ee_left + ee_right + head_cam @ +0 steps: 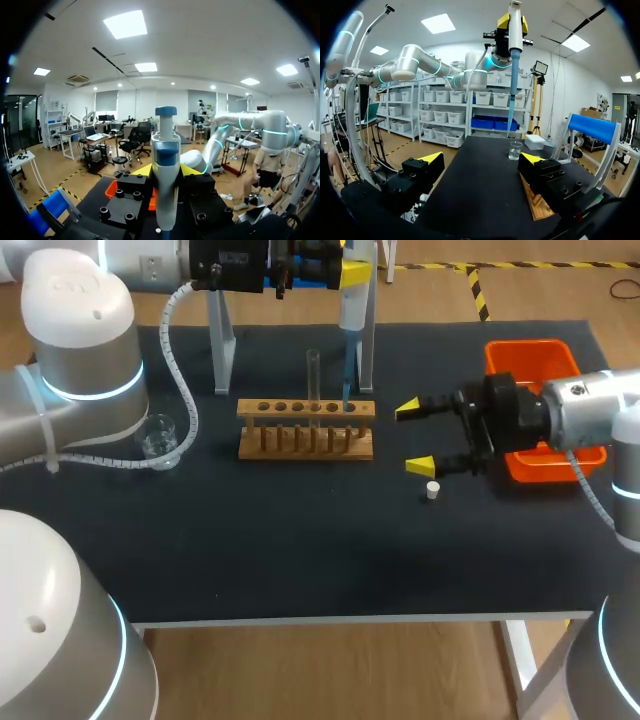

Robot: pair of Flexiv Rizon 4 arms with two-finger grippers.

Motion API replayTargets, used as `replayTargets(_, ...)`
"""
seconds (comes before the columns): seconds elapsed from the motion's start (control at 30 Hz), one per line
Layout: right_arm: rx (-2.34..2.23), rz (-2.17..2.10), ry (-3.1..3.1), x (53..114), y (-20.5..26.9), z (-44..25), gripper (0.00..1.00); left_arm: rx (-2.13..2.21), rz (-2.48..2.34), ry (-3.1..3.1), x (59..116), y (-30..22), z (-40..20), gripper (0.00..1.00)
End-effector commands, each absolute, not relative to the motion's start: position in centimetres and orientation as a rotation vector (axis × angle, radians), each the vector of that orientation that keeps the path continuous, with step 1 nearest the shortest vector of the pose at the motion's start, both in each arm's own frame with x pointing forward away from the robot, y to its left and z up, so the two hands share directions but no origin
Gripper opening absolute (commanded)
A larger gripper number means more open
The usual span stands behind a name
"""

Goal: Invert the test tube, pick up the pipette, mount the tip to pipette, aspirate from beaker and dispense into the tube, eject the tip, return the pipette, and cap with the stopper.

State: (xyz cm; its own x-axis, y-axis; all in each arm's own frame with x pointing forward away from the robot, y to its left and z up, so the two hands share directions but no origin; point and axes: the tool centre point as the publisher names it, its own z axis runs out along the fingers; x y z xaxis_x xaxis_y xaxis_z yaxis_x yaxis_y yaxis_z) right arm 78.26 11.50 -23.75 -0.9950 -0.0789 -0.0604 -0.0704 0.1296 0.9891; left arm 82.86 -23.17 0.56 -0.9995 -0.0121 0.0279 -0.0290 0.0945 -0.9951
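Left fingers (355,273) gripping pipette (351,310), top centre, blue tip (347,375) down at right end of wooden rack (306,430). Right fingers (420,466) open mid-right, stopper (432,490) on desk (300,550) just below. Test tube (313,380) upright in rack.

Left arm in from 9 o'clock, left gripper (345,272) high at 12, clamped on pipette (352,310). Right gripper (414,437) at 3, level, fingers spread, pointing 9.
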Motion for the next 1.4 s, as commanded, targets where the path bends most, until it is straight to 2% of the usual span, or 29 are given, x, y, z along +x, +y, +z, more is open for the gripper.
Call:
replayTargets(0.03,0.155,-2.059,-2.359,78.2,11.4,-23.7,1.00,0.084,2.126,-2.329,83.0,-21.4,0.1,0.00)
replayTargets(0.87,0.155,-2.059,-2.359,78.2,11.4,-23.7,1.00,0.380,2.264,-2.482,85.6,-4.8,-3.1,0.00)
replayTargets(1.4,0.155,-2.059,-2.359,78.2,11.4,-23.7,1.00,0.534,2.304,-2.538,88.0,1.4,-5.9,0.00)
